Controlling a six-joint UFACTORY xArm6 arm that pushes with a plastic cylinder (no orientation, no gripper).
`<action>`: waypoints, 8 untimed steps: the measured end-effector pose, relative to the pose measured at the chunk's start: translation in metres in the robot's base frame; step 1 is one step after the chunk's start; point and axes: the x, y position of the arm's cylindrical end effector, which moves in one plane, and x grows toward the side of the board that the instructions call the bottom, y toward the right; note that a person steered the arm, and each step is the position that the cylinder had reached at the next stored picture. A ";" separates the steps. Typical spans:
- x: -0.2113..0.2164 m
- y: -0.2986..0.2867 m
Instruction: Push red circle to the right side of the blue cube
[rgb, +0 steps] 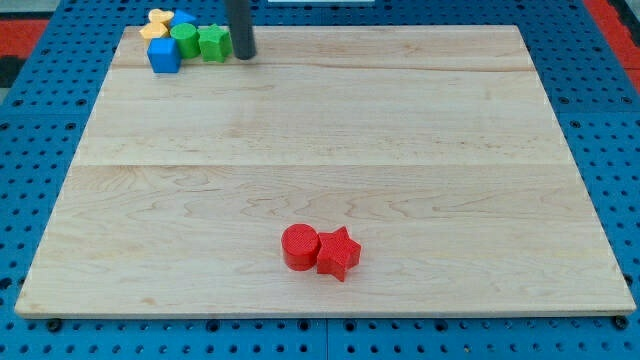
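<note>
The red circle (299, 247) lies near the view's bottom centre of the wooden board, touching a red star (338, 253) on its right. The blue cube (163, 54) sits at the view's top left, at the lower left of a cluster of blocks. My tip (243, 56) is at the view's top, just right of a green star-like block (212, 42), far from the red circle. The rod comes down from the top edge of the view.
The cluster at the top left also holds a green cylinder (184, 38), a yellow block (156, 22) and another blue block (184, 19) behind it. The wooden board (330, 150) lies on a blue perforated surface (600, 120).
</note>
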 end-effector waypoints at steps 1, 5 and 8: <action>0.074 0.092; 0.327 0.135; 0.300 0.046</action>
